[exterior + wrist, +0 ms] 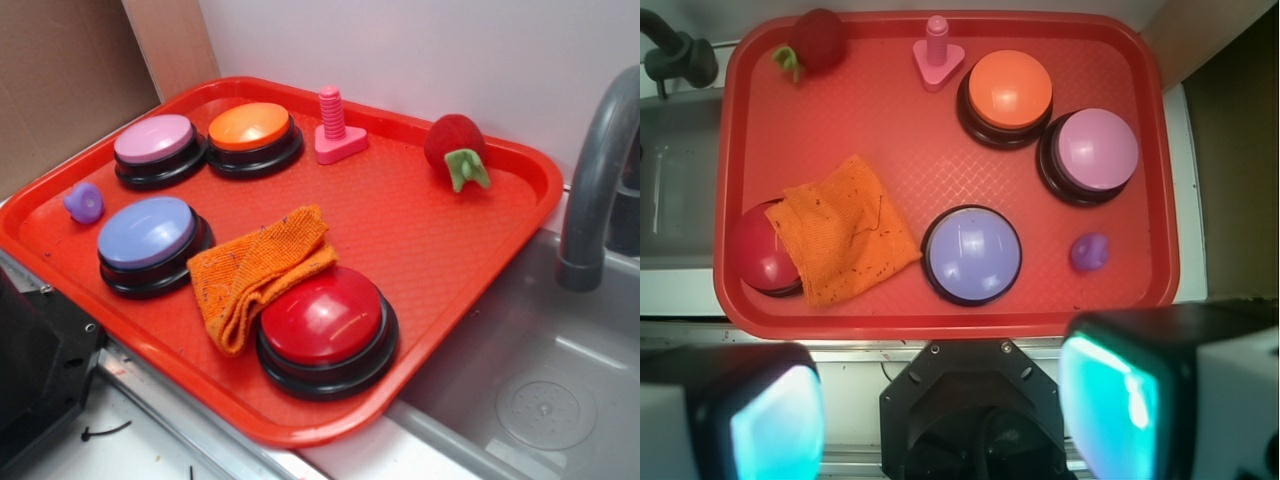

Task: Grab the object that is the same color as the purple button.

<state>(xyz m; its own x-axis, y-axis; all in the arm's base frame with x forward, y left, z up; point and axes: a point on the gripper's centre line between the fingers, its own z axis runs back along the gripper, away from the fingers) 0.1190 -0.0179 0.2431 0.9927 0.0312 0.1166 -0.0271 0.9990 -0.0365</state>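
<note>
The small violet-purple knob-like object (pixel 84 203) lies on the red tray (pixel 420 215) at its left edge; in the wrist view it (pixel 1090 252) sits right of the purple button. The purple button (pixel 147 233) (pixel 971 253) has a bluish-lavender dome on a black base and stands at the tray's front left. My gripper (pixel 940 415) is open and empty, high above the near edge of the tray (pixel 940 160), its fingers wide apart; it is out of the exterior view.
On the tray also stand a pinkish-mauve button (pixel 155 140), an orange button (pixel 250 128), a red button (pixel 325 318) partly under an orange cloth (pixel 255 270), a pink bolt (pixel 334 125) and a red strawberry toy (pixel 457 148). A grey sink (pixel 540 390) and faucet (pixel 600 180) lie right. The robot's black base (pixel 40 370) is at the lower left.
</note>
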